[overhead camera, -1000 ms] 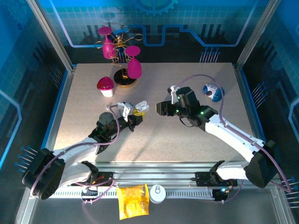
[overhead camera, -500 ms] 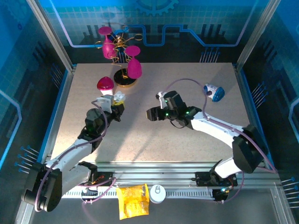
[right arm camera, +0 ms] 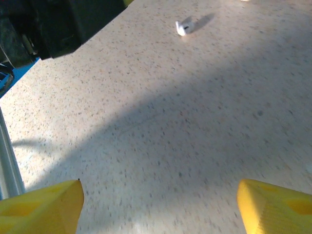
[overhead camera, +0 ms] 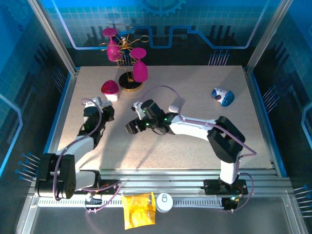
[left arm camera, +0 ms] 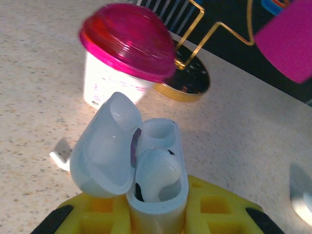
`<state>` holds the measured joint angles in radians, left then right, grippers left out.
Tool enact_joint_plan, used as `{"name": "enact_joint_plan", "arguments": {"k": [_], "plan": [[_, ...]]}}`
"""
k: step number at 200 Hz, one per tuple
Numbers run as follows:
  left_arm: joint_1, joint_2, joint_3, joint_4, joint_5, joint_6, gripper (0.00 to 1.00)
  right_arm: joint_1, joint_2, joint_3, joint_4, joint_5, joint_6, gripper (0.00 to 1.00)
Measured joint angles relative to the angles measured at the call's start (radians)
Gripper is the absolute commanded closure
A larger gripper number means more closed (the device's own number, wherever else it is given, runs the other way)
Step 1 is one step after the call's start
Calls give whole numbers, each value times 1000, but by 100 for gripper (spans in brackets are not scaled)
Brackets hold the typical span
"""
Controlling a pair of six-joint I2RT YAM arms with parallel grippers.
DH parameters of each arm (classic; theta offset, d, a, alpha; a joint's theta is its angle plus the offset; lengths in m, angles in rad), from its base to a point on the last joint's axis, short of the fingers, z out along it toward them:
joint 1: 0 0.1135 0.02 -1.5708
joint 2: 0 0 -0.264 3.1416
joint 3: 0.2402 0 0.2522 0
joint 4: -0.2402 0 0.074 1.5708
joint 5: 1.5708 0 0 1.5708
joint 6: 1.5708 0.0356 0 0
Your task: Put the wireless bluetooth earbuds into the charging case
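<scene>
left gripper is clamped on the open charging case with one earbud seated, right gripper jaws apart over the table, loose earbud lying ahead of it, tiny and glossy, may squirt out of the pinch

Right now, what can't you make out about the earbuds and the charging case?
Left wrist view: the bottom of the case is buried between the left jaws; a loose earbud sits partly behind the lid; a white thing is cut off by the right edge.
Right wrist view: the earbud on the table is tiny and blurred, its stem direction unclear.
</scene>
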<state>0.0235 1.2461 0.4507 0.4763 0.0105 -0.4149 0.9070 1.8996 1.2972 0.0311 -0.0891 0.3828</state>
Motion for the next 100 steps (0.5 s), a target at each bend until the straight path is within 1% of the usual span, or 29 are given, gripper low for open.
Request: {"name": "enact_joint_plan", "arguments": {"k": [23,49,86,100], "plan": [[54,43,55,-28,-4,-40,86,19,134,108,36,2,2,18],[115,162,143,-50,3,-85,88,40,278,241,69,3,29,20],[145,321,229,-76,15,-135,89,48,441,414,97,10,76,21],[154,380,274,-99,32,-158,90,47,481,453,101,13,92,22]]}}
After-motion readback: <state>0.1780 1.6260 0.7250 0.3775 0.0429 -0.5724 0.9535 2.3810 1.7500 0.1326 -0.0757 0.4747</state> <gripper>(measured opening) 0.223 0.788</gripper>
